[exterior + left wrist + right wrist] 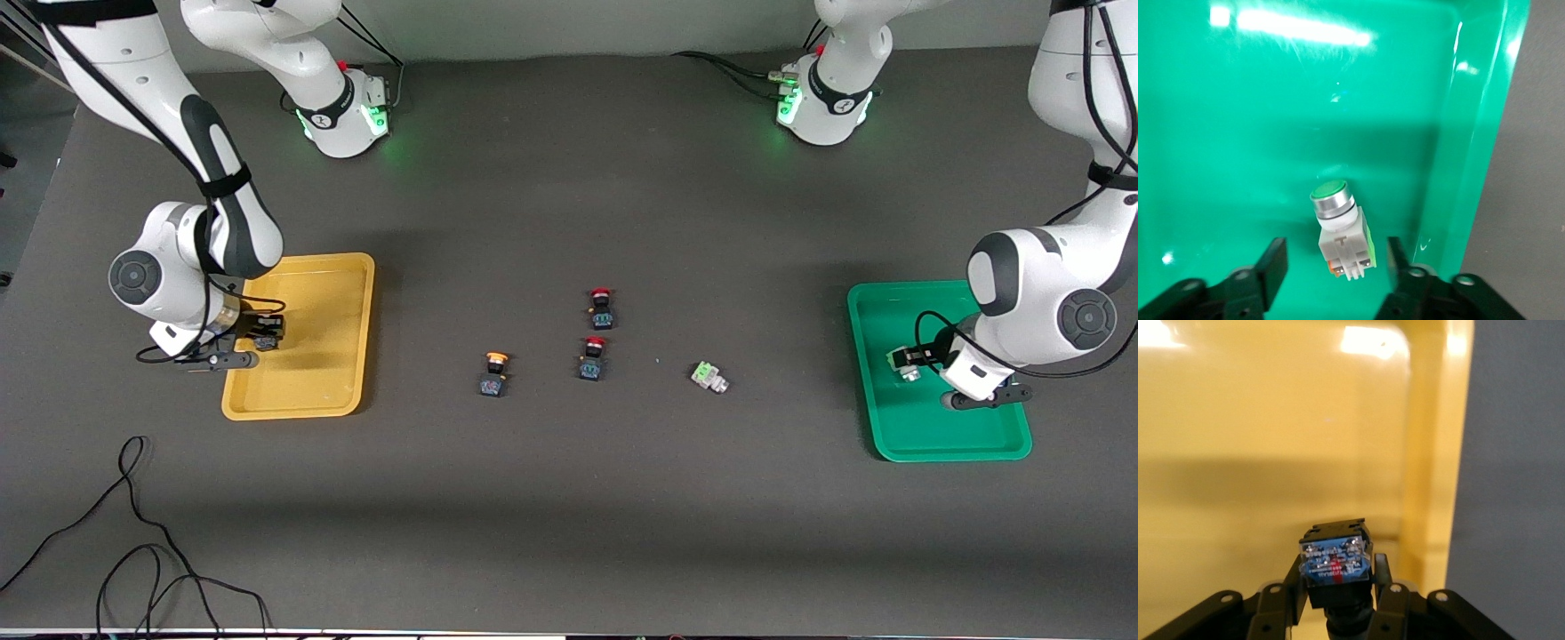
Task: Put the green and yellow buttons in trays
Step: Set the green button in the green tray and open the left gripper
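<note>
Now, left gripper [1335, 267]: over green tray [898, 436], jaws spread wide, holding nothing; pale green-capped button [1338, 230] lies between the fingers, not touching them, on the tray floor.
right gripper [1338, 587]: over yellow tray [342, 382], jaws closed tight on a black-bodied button [1336, 563].
writing: label on the gripped button's clear blue end, print unreadable.
table [569, 498]: orange-capped button [494, 372], grey-green button [709, 377], two red-capped buttons [602, 308] [593, 357] lie between the trays.
</note>
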Tool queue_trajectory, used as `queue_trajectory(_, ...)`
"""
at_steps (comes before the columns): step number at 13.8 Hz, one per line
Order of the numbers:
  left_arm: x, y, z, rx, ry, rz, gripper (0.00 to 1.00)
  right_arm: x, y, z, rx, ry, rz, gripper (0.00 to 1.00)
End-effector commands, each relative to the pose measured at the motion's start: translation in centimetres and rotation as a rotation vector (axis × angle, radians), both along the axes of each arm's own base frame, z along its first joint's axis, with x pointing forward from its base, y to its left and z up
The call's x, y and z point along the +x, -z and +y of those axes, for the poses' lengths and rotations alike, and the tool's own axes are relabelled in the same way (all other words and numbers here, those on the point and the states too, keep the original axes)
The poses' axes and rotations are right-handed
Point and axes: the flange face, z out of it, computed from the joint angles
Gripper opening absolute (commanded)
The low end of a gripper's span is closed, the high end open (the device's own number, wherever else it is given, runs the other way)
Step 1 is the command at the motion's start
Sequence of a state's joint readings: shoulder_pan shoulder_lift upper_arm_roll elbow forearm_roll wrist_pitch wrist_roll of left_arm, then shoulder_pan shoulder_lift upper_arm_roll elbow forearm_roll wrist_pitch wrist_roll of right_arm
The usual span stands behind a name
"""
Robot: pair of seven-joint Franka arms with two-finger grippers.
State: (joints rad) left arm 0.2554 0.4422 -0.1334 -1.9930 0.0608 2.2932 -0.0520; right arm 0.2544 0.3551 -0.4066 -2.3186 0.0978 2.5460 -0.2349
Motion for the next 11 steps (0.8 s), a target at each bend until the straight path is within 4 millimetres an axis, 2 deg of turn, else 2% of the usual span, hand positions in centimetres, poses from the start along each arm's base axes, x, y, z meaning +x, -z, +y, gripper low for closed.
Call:
queue_trajectory(1,2.0,-7.3,0.3,0.024,0.024,0.035,1.00,-0.3,1.3,-0.3,0.064,0.000,-0.011,0.00)
queue_trajectory(3,3.8,-13.6,0.8,0.027,0.025,0.066,1.00,-0.3,1.5,-0.1,0.078,0.005,-0.007,0.02)
queue_trajectory(4,4.4,-16.6,1.0,0.028,0.024,0.074,1.00,-0.3,1.4,0.0,0.079,0.005,-0.008,0.57)
queue_trajectory(5,4.8,-19.0,1.1,0.028,0.022,0.073,1.00,-0.2,1.2,0.0,0.082,0.003,-0.008,0.98)
queue_trajectory(6,5.0,-20.9,0.9,0.029,0.022,0.065,1.00,-0.1,0.9,0.1,0.085,0.001,-0.008,1.00)
queue_trajectory(7,5.0,-21.6,-0.8,0.028,0.042,0.058,1.00,0.2,0.4,0.2,0.092,0.005,-0.008,1.00)
queue_trajectory(8,5.1,-21.1,-2.9,0.031,0.060,0.068,1.00,0.8,-0.8,0.5,0.109,0.009,-0.003,1.00)
queue_trajectory(9,5.1,-20.6,-5.9,0.033,0.075,0.073,1.00,1.7,-2.3,1.0,0.131,0.001,0.008,1.00)
queue_trajectory(10,5.1,-20.4,-8.7,0.042,0.018,0.070,1.00,2.8,-3.9,1.7,0.152,-0.012,0.027,1.00)
queue_trajectory(11,5.0,-19.9,-12.6,0.060,-0.042,0.073,1.00,3.9,-5.6,1.8,0.171,-0.016,0.047,1.00)
